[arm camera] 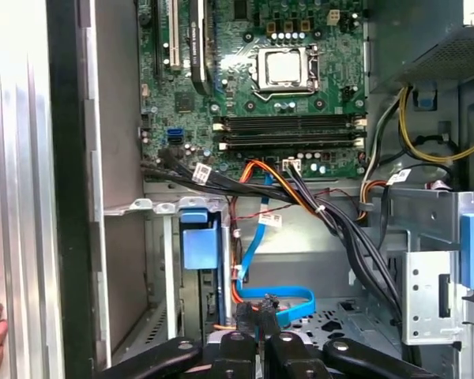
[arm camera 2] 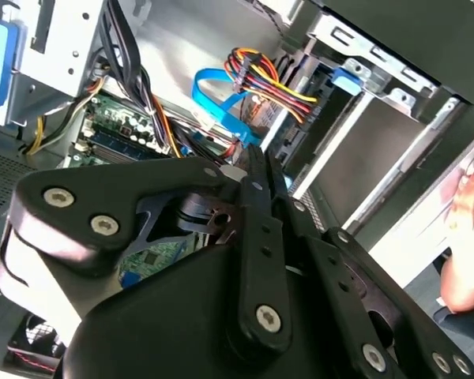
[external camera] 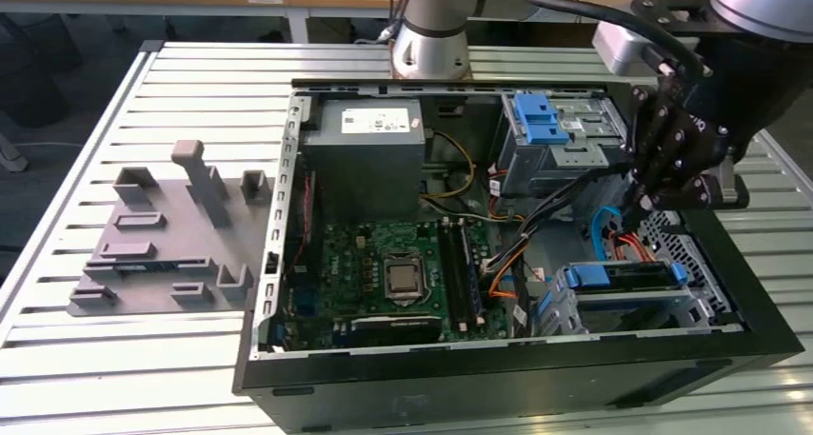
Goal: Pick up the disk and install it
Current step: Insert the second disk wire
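**Claw closed above the drive bays, disk seated in its cage**

In the exterior view the black multi-link gripper (external camera: 644, 199) hangs over the open black desktop computer case (external camera: 508, 383), on the exterior view's right. It sits just above a looped flat blue data cable (external camera: 607, 227). The fingers (arm camera 2: 257, 185) are pressed together along their length in the second wrist view, and nothing shows between them.

The disk (external camera: 625, 276), a flat grey metal drive in a blue plastic carrier frame, lies inside the silver sheet-metal drive cage (external camera: 696, 311) at the case's corner. It is below the gripper and apart from it. The first wrist view shows it end-on: the blue carrier tab (arm camera: 199, 241) sits in the cage slot, and the gripper (arm camera: 257, 341) is near the blue cable (arm camera: 288, 304).

The exterior view shows the white slatted metal table (external camera: 128, 359) and a grey plastic fixture with upright pegs (external camera: 166, 254) lying beside the case. The green motherboard (arm camera: 276, 79) appears most fully in the first wrist view. Both wrist views show a person's hand (arm camera 2: 468, 237) at the outer edge of the case.
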### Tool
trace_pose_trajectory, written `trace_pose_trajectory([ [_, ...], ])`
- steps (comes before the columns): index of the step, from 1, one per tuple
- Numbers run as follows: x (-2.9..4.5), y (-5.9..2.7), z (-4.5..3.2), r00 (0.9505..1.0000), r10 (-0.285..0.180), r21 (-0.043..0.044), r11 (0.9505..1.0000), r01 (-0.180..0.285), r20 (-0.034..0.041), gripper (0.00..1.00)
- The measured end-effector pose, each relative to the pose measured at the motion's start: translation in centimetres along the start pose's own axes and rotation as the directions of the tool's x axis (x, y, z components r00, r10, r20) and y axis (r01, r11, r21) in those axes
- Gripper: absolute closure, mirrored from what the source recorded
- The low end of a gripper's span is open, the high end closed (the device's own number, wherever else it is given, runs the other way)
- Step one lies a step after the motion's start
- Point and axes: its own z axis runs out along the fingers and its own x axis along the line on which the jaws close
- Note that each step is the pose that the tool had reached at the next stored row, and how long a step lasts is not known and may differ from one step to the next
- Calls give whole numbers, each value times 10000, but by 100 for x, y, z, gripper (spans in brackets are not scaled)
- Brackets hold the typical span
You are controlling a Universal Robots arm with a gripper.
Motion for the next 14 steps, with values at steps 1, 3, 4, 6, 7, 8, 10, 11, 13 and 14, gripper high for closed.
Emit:
trace_pose_trajectory([
  [1,-7,1,6,10000,6,0,10000,-6,0,83],
  [3,-13,1,22,10000,9,0,10000,-9,3,82],
  [4,-15,1,28,10000,10,0,10000,-10,2,82],
  [6,-16,0,43,10000,12,-3,10000,-12,2,76],
  [7,-16,-2,50,10000,11,-6,10000,-11,1,76],
  [8,-17,-6,59,10000,10,-10,10000,-10,0,76],
  [10,-20,-15,74,10000,10,-20,10000,-10,-1,76],
  [11,-21,-19,84,10000,10,-24,10000,-10,0,76],
  [13,-22,-20,107,10000,11,-27,10000,-11,-1,76],
  [14,-22,-20,120,10000,11,-27,10000,-11,-1,76],
])
